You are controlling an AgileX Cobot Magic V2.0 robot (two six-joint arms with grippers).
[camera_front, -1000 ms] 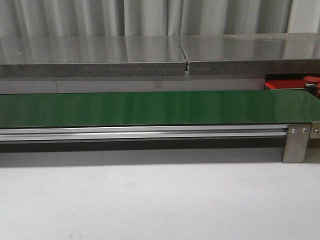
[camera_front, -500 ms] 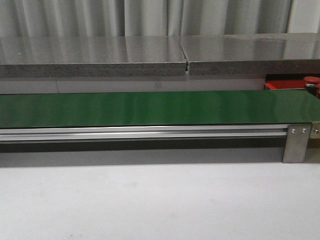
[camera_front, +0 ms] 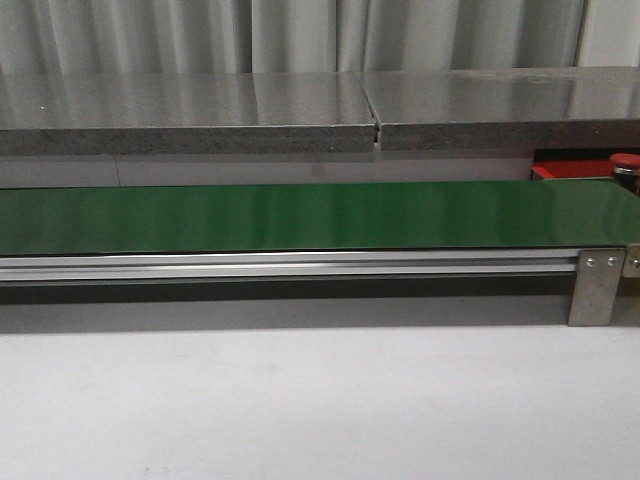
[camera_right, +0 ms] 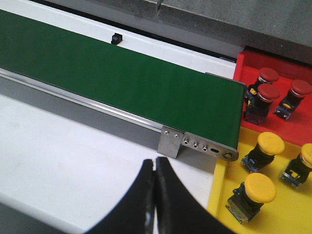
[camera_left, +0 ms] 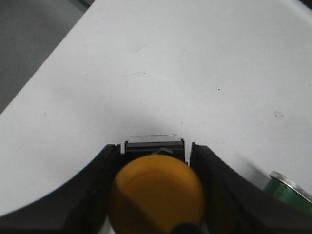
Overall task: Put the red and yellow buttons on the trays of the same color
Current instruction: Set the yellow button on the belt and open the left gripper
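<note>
Yellow plastic fills the bottom middle of the left wrist view: a round domed yellow-capped button (camera_left: pixel 156 195) sits clamped between the two black fingers (camera_left: pixel 92 195) of the left gripper (camera_left: pixel 156 204), above a bare white tabletop (camera_left: pixel 170 63), with a slice of green roller (camera_left: pixel 287 195) at the frame's corner.

The right gripper (camera_right: pixel 155 195) carries nothing; its black curved fingers (camera_right: pixel 136 204) are pressed together, tips touching, above the white surface just beside the end of the long green conveyor belt (camera_right: pixel 122 78). Past the belt's end lies a flat bright red plastic tray (camera_right: pixel 273 117) holding three red-capped buttons (camera_right: pixel 268 92) on dark bodies, and next to it (nearer the gripper) a flat bright yellow plastic tray (camera_right: pixel 219 190) holding three more yellow-capped ones (camera_right: pixel 260 187), two of the red-capped ones close together.

From the front, neither arm shows; only the belt, a grey stone-like shelf (camera_front: pixel 300 110) behind it, and at the far right a corner of the red tray with one red cap (camera_front: pixel 625 160).
</note>
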